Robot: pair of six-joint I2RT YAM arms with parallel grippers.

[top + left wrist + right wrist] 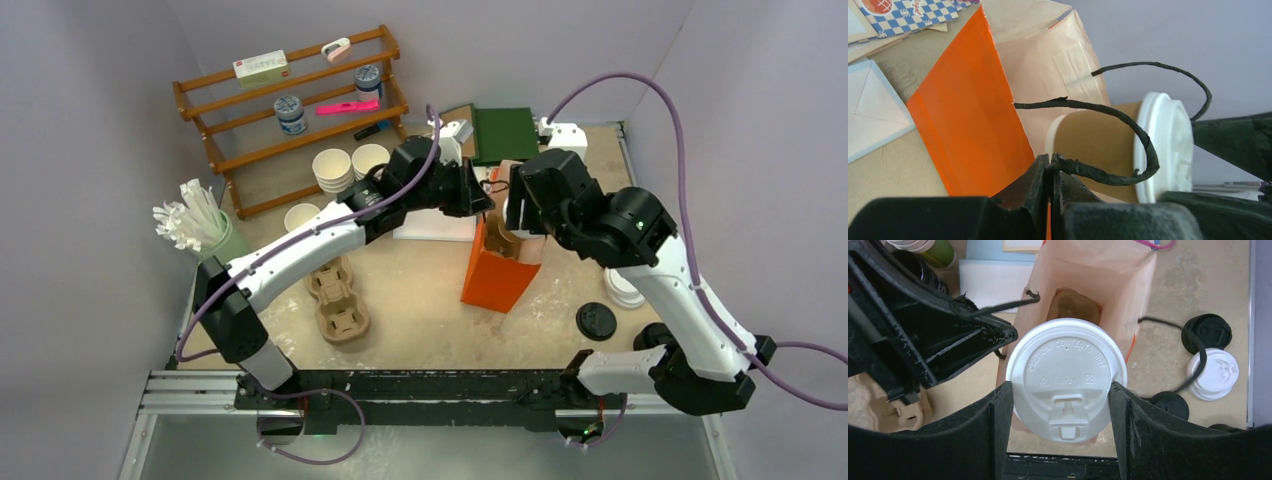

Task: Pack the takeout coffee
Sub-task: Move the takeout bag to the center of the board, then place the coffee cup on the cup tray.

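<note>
An orange paper bag point(497, 272) stands open at the table's middle, pale inside point(1088, 280), with black twisted handles point(1098, 107). My left gripper point(1052, 162) is shut on the near handle where it meets the bag's rim; it also shows in the top view point(487, 195). My right gripper point(1060, 390) is shut on a takeout coffee, a brown kraft cup point(1095, 145) with a white lid point(1065, 375), and holds it upright just above the bag's mouth point(515, 215). A brown shape point(1073, 305) lies at the bag's bottom; I cannot tell what it is.
White lids point(1215, 374) and black lids point(1207, 332) lie right of the bag. Cardboard cup carriers point(338, 300) lie to the left. Plain white cups point(340, 165), a wooden shelf point(290, 100), a green holder of straws point(200, 228) and a green box point(505, 135) stand behind.
</note>
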